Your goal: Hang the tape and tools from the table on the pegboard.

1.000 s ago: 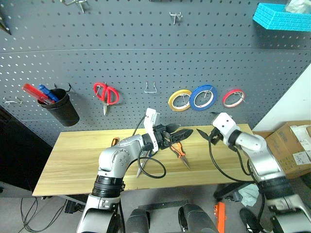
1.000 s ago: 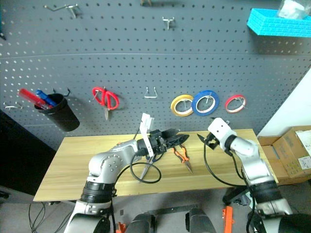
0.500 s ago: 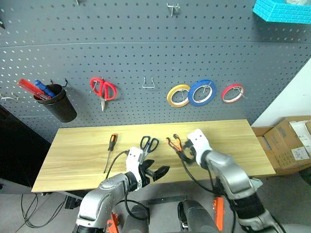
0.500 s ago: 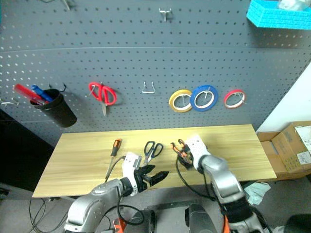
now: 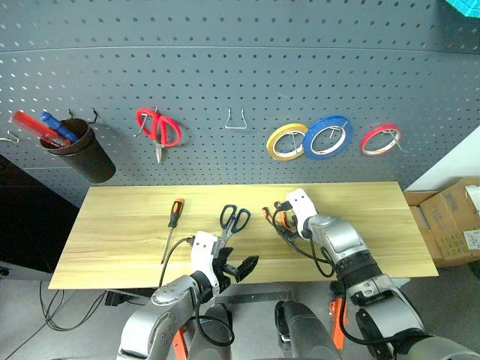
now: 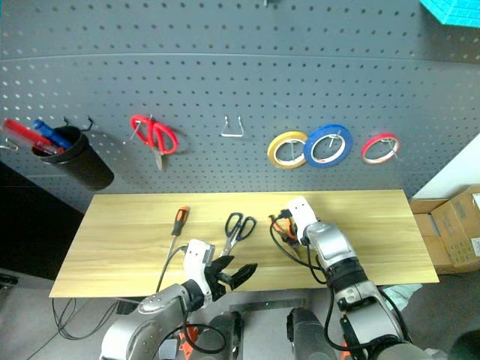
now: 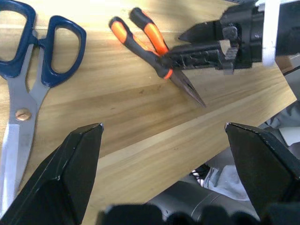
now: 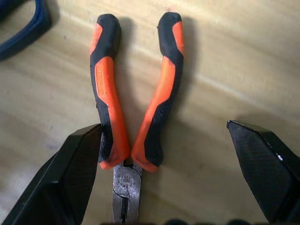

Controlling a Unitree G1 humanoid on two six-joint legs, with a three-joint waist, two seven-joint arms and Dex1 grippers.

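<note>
While both sets of fingers stand spread wide with nothing between them, three tools lie on the pale wood worktop [image 5: 112, 240] below the pegboard [image 5: 225, 67]. The pliers [image 8: 133, 117] are small, with orange-and-black handles splayed apart and a dark steel nose narrowing to a point; they lie flat near the middle of the worktop, and the right gripper [image 5: 279, 223] is poised just over them, one finger [image 8: 61, 178] at the outer side of one handle and the other well clear of the second handle. Beside the pliers lie the scissors [image 5: 232, 223], with dark blue oval loops and plain steel blades joined by a brass-coloured rivet, closed and pointing toward the near edge. Further toward the robot's left lies the screwdriver [image 5: 172, 225], slim, its handle orange and black, its thin shaft aimed at the near edge. The left gripper [image 5: 236, 268] hovers at the near edge, just short of the scissors' blade tips. On the pegboard, the blue tape [image 5: 328, 137], a thin ring with a wide hollow centre, hangs on a hook between the yellow tape ring [image 5: 287, 141] and the red tape ring [image 5: 379, 139].
</note>
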